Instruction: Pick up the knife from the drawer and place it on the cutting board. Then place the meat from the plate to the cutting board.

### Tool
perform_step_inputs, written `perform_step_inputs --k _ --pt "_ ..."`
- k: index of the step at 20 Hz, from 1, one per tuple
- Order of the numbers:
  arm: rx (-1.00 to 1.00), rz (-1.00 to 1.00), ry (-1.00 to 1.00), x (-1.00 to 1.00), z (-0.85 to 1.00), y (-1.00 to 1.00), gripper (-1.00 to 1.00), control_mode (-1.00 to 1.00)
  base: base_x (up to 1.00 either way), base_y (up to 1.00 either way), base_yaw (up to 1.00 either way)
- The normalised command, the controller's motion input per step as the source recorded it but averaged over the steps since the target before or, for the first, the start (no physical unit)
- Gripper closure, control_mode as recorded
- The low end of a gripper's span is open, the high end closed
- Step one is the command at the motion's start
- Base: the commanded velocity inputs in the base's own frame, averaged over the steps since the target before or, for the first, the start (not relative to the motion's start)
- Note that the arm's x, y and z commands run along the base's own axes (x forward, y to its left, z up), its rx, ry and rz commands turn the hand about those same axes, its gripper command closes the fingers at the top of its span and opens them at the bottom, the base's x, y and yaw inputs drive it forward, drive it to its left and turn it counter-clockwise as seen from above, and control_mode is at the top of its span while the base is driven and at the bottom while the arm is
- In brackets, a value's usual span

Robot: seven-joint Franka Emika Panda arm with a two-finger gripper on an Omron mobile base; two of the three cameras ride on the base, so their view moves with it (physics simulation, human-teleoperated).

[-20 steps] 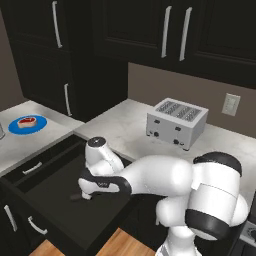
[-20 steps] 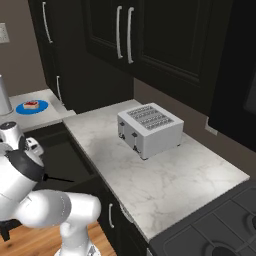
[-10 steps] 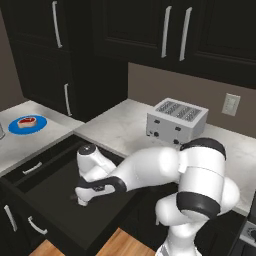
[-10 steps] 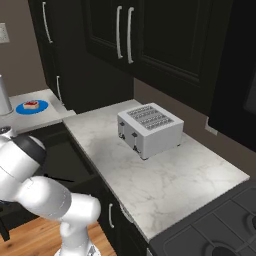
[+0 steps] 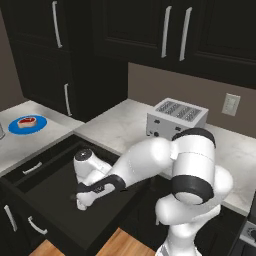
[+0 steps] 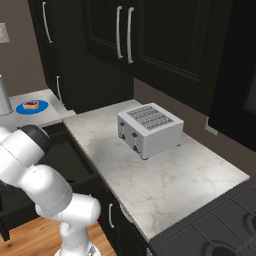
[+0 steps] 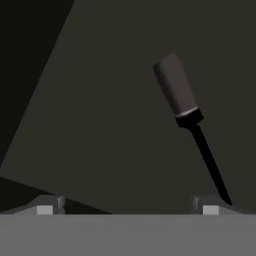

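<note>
The arm is reaching deeper into the open drawer (image 5: 55,192) than a second ago, its gripper (image 7: 127,206) now hovering low over the dark floor with jaws spread wide and holding nothing. The knife (image 7: 189,119) is lying on the drawer floor, its blade tip beside one finger, awaiting the grasp.

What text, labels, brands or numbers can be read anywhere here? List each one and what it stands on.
None: no readable text in any view.
The toaster has small dark knobs on its front, but no lettering shows.
The wall outlet, blue plate, knife and drawer carry no markings.
</note>
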Motion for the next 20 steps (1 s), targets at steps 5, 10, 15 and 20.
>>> perform_step_inputs --k 5,10,15,20 --pt "-0.03 0.02 -0.04 0.10 -0.15 0.00 -1.00 -1.00 0.00 0.00 0.00" --pt "-0.06 0.01 -0.13 0.16 -0.22 0.04 -1.00 -1.00 0.00 0.00 0.00" --pt "-0.04 0.00 -0.14 0.11 -0.18 0.08 -1.00 -1.00 0.00 0.00 0.00" --pt "-0.01 0.00 -0.10 0.16 -0.11 0.19 -1.00 -1.00 0.00 0.00 0.00"
